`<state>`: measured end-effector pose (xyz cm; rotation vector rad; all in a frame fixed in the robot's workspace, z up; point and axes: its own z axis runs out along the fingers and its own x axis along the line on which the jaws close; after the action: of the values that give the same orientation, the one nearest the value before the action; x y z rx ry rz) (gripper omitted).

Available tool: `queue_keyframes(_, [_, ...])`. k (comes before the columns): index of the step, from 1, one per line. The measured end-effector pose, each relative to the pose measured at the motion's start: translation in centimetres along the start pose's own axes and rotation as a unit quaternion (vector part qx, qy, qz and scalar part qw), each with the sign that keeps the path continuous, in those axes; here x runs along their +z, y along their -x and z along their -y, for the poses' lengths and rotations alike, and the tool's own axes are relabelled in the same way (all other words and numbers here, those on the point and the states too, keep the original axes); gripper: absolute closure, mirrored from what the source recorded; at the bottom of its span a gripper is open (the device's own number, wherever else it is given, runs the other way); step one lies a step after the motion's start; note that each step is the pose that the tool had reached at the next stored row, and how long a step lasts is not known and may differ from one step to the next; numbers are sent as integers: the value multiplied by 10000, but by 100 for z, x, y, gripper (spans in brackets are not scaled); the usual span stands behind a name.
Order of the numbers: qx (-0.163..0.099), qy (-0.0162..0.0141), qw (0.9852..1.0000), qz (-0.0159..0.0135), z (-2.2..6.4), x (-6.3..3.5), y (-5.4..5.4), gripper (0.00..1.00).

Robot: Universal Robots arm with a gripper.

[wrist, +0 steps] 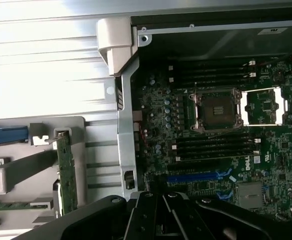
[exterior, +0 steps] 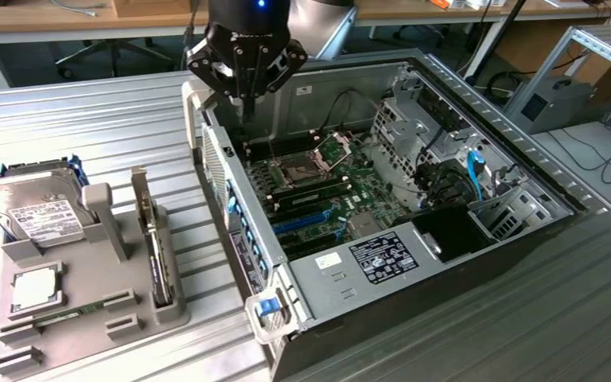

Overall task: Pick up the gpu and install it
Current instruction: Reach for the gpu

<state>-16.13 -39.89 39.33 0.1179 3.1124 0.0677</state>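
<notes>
In the foreground, toward the worktop's edge on the exterior view's left, the gpu stands on its long edge in a slot of the grey holder, near the hard drive. Treat it as light, stiff and fragile, and take it by the bare upper edge. It is a thin dark card with a silver bracket on one edge. Farther back, above the open computer case, the gripper hangs with its fingers pressed together, holding nothing.

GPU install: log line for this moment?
gripper: shut, empty, over PC case edge | gpu: upright in grey holder, untouched | install: not done
</notes>
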Motion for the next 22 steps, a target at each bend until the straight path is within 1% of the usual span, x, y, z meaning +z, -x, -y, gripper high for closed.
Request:
queue_keyframes(10, [0, 0, 10000, 0, 11, -5, -146, 89])
queue_keyframes(22, [0, 0, 10000, 0, 28, -11, -384, 89])
